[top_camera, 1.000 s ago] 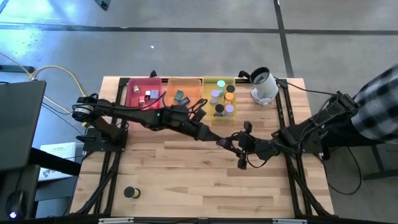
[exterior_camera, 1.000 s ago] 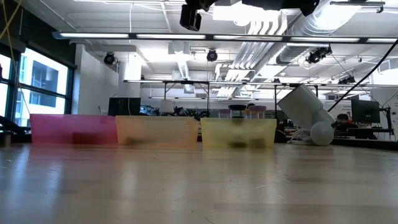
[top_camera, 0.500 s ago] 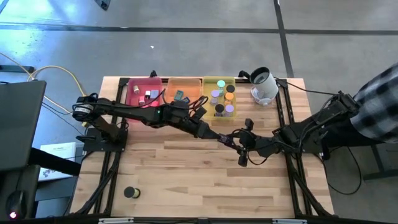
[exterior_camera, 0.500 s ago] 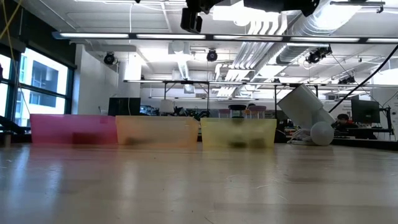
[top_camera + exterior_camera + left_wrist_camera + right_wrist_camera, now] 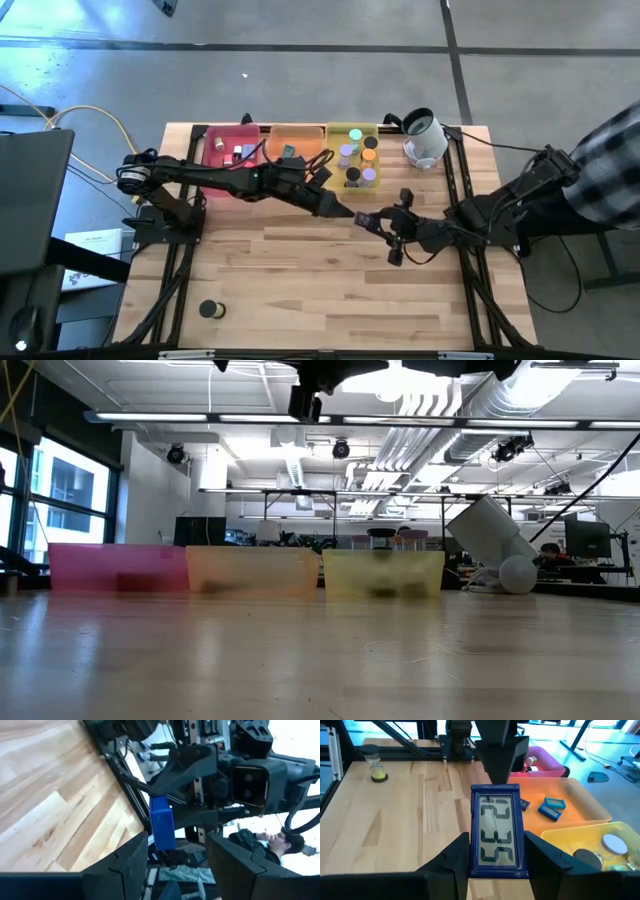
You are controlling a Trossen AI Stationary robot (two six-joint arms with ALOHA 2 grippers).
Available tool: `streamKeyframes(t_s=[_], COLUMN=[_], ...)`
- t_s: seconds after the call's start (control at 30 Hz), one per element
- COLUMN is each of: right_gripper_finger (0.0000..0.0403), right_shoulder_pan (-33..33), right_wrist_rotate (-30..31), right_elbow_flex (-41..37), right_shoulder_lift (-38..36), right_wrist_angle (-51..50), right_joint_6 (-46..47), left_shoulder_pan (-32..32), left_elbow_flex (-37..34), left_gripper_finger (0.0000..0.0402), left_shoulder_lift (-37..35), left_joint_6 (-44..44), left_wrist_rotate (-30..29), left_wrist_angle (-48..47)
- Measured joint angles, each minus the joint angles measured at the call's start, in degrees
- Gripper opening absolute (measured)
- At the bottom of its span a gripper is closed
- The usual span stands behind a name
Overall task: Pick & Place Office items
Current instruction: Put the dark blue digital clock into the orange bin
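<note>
Pale wood is running across the whole table [image 5: 300,290], and from the left side the left arm is reaching out from the left edge toward the middle, its left gripper [image 5: 352,215] hanging above the boards with its two fingers standing apart and nothing between them; in the left wrist view they are framing a blue timer [image 5: 162,824] from a little way off without touching it. Along the far edge the pink tray [image 5: 232,146] is sitting nearest the left corner with a few small cubes in it, the orange tray [image 5: 297,142] is touching it, holding flat blue rectangles [image 5: 551,805], and the yellow tray [image 5: 352,155] is coming next, holding short cylinders [image 5: 368,175]. Toward the far right corner a white rounded device [image 5: 424,138] is lying tipped over. Coming in from the right edge, the right gripper [image 5: 381,220] is closing its fingers on the blue timer [image 5: 496,832], a flat blue piece with a grey display, holding it in the air over the middle of the table, just before the yellow tray and tip to tip with the left gripper. Near the front left corner a small yellow sand timer [image 5: 210,309] is standing alone.
</note>
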Motion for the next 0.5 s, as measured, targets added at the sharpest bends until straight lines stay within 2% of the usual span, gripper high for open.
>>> streamKeyframes(t_s=[0.3,0.5], right_gripper_finger=[0.0139,0.0139], right_shoulder_pan=[-3.2,-3.7], right_wrist_rotate=[-2.0,-3.2], right_elbow_flex=[0.0,0.0], right_shoulder_lift=[0.0,0.0], right_wrist_angle=[1.2,3.9], right_joint_6=[-1.2,-4.6], left_shoulder_pan=[-0.4,-1.8], left_elbow_flex=[0.0,0.0], left_gripper_finger=[0.0193,0.0193], left_shoulder_lift=[0.0,0.0], left_joint_6=[-0.9,-1.0], left_wrist_rotate=[-1.4,-4.6], left_wrist_angle=[-0.6,-1.6])
